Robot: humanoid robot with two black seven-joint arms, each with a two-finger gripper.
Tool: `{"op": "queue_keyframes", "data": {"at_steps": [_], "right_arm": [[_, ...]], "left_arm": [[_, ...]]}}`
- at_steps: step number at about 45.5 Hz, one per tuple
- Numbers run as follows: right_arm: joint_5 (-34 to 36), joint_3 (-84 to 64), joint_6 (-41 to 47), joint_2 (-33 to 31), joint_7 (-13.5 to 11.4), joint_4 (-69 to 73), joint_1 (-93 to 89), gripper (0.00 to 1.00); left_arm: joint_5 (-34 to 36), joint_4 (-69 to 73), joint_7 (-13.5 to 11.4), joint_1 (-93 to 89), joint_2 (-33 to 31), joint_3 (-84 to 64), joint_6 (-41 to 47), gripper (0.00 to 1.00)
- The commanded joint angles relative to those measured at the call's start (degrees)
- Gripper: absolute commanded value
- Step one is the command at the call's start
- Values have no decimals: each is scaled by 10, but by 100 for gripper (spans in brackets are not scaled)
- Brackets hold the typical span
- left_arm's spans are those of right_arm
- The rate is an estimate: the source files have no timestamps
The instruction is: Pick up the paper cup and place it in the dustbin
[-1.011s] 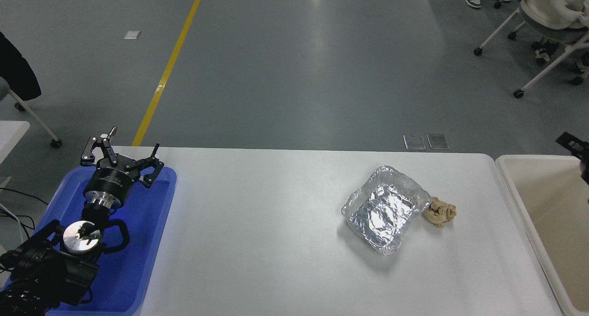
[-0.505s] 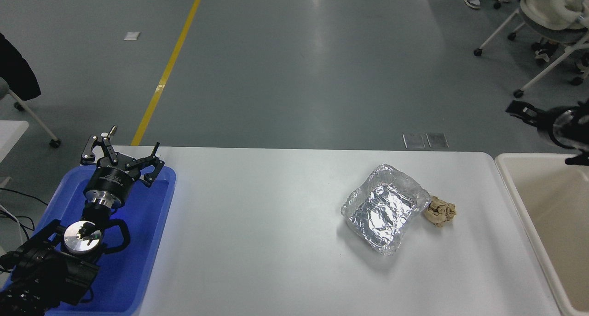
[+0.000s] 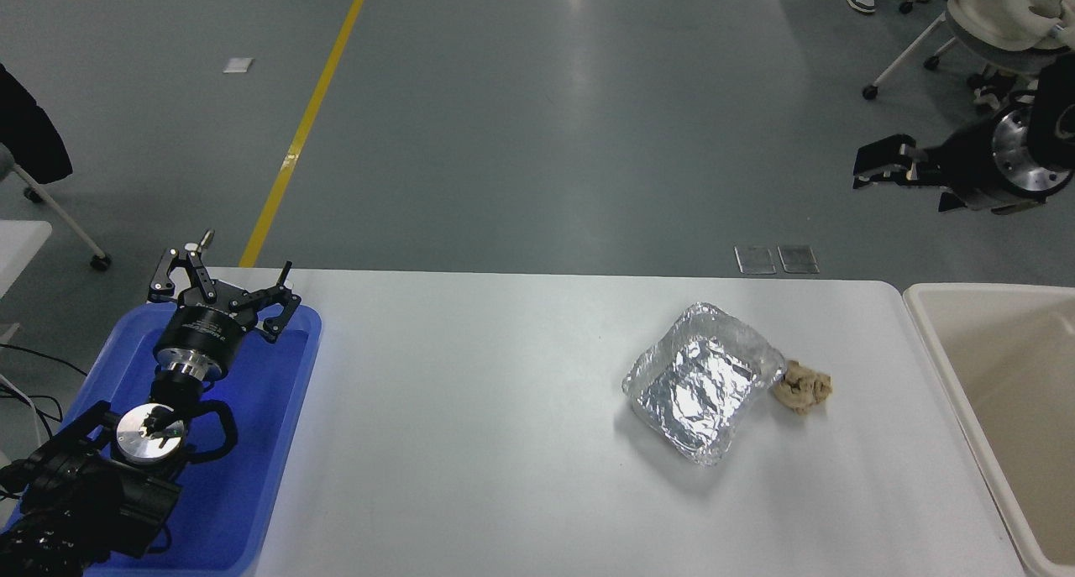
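The paper cup shows nowhere in the head view. The dustbin (image 3: pixel 928 333), a large cream bin with a thick rim, stands off the table's right end, and what I see of its inside is bare. My right gripper (image 3: pixel 878 164) hangs high over the floor beyond the table's far right corner, pointing left, up and left of the bin. Nothing shows in it. My left gripper (image 3: pixel 220 287) is parked open over the far end of a blue tray (image 3: pixel 277 443) at the lower left.
A crinkled silver foil tray (image 3: pixel 695 382) lies right of the table's middle with a crumpled brown paper wad (image 3: pixel 804 387) touching its right side. Rolling chairs (image 3: pixel 991 23) and a person's shoes stand on the floor at the top right.
My right arm has risen from the bin's far edge and swung up and left, coming further into view. The left arm, foil tray and paper wad have not moved.
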Motion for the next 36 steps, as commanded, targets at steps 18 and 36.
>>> {"op": "queue_keyframes", "data": {"at_steps": [18, 36], "right_arm": [[-19, -4, 164, -3, -1, 110, 108, 100], [-19, -3, 164, -4, -1, 134, 105, 100]], "left_arm": [[0, 0, 0, 0, 0, 0, 0, 100], [0, 0, 0, 1, 0, 0, 0, 100]]}}
